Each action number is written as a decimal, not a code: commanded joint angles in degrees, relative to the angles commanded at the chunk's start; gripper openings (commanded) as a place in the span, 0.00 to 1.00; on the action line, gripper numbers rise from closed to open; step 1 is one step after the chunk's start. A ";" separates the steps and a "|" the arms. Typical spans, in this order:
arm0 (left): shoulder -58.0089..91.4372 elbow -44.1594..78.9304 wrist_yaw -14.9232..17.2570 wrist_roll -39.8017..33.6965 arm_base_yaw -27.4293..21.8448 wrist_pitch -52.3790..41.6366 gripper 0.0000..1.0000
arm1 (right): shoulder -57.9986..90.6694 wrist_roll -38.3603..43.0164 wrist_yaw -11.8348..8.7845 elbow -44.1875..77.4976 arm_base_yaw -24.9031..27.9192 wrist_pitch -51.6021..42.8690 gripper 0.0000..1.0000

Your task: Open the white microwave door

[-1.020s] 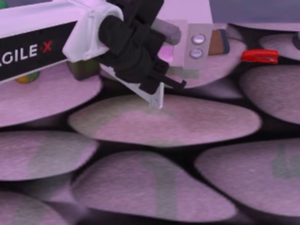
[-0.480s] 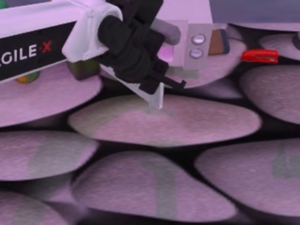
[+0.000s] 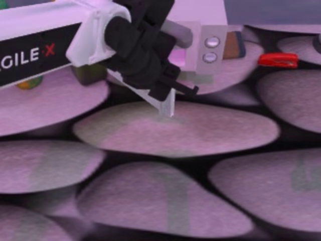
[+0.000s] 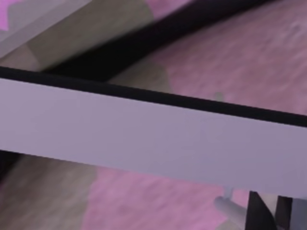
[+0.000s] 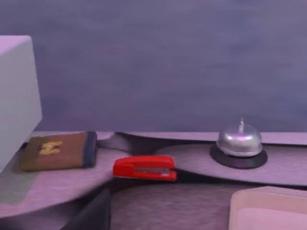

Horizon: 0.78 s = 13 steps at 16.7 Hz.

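At the far left of the top view my left arm (image 3: 45, 42) comes in over the table (image 3: 175, 130), and behind it, partly hidden, I see a small green and yellow thing (image 3: 25, 84) and a dark block (image 3: 89, 75) that I cannot identify. The left gripper (image 3: 175, 90) is at the swung-out edge of the microwave door (image 3: 163, 104), which stands open at an angle from the white microwave (image 3: 200, 45). The black fingers (image 3: 185, 89) reach over the door's top edge near its free end. I cannot tell from here if the jaws are clenched on the door or only lying against it. In the left wrist view the door's edge (image 4: 153, 136) fills the middle as a pale band, very near the camera.

Just beside the jaws, toward the right, is the microwave's panel with two round grey knobs (image 3: 211, 49). Further right of the jaws a brown box (image 5: 57, 151) lies against the microwave's side, then a red stapler (image 3: 278, 59), well apart from the gripper. A silver bell (image 5: 239, 143) stands beyond the stapler in the right wrist view. My right gripper itself is visible only at the bottom edge of that view
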 joint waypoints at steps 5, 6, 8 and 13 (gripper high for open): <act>0.09 -0.29 0.48 -0.03 -0.23 0.03 0.00 | 0.00 0.00 0.00 0.00 0.00 0.00 1.00; -0.26 -0.66 0.82 0.65 0.00 0.10 0.00 | 0.00 0.00 0.00 0.00 0.00 0.00 1.00; -1.44 -1.97 2.03 3.05 0.85 0.33 0.00 | 0.00 0.00 0.00 0.00 0.00 0.00 1.00; -3.91 -5.01 4.94 8.49 2.82 0.69 0.00 | 0.00 0.00 0.00 0.00 0.00 0.00 1.00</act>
